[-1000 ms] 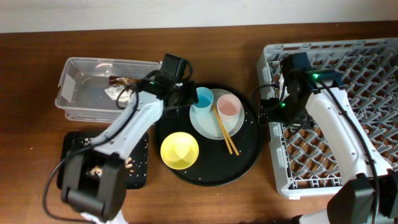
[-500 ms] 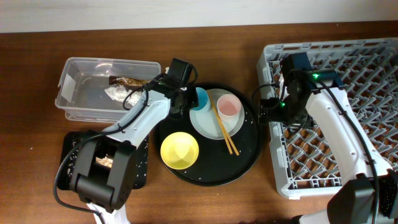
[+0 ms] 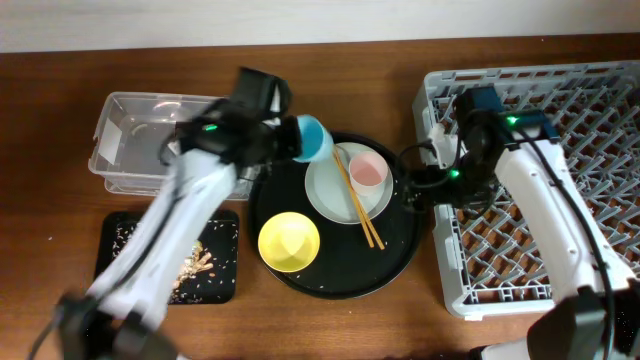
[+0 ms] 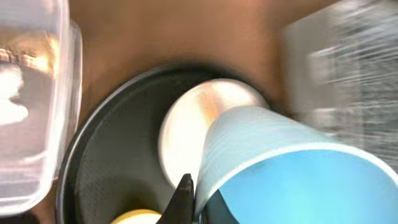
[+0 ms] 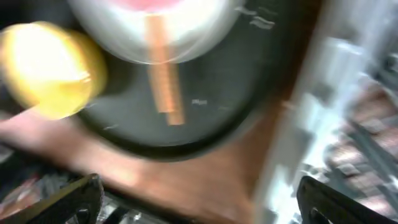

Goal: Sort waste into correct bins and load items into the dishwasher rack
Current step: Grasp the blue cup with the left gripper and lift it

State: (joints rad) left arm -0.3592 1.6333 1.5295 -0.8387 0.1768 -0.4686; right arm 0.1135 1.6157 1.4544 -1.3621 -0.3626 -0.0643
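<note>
- So the light-blue cup (image 3: 312, 138) is coming off the pale plate (image 3: 335, 200) now. A second ago it was sitting upright there next to the pink cup (image 3: 367, 172), and now it's lying on its side in the air over the upper-left rim of the round black tray (image 3: 400, 255).
- The left gripper (image 3: 284, 140) is doing the lifting. It was open around the cup a moment ago and it's now clamping down tight on the rim, with one finger (image 4: 185, 193) showing at the cup's edge in the wrist view.
- I'm reading this as the first dish heading for the dishwasher rack (image 3: 560, 110), which is well over on the other side, so there's a long carry or a handoff coming.
- The right gripper (image 5: 199, 200) is hanging with its jaws spread as wide as ever, holding nothing and touching nothing, near the tray's right edge just beside the rack.
- The yellow bowl (image 3: 289, 243), the chopsticks (image 3: 362, 208) and the pink cup are all still waiting on the tray, so most of the loading isn't done yet.
</note>
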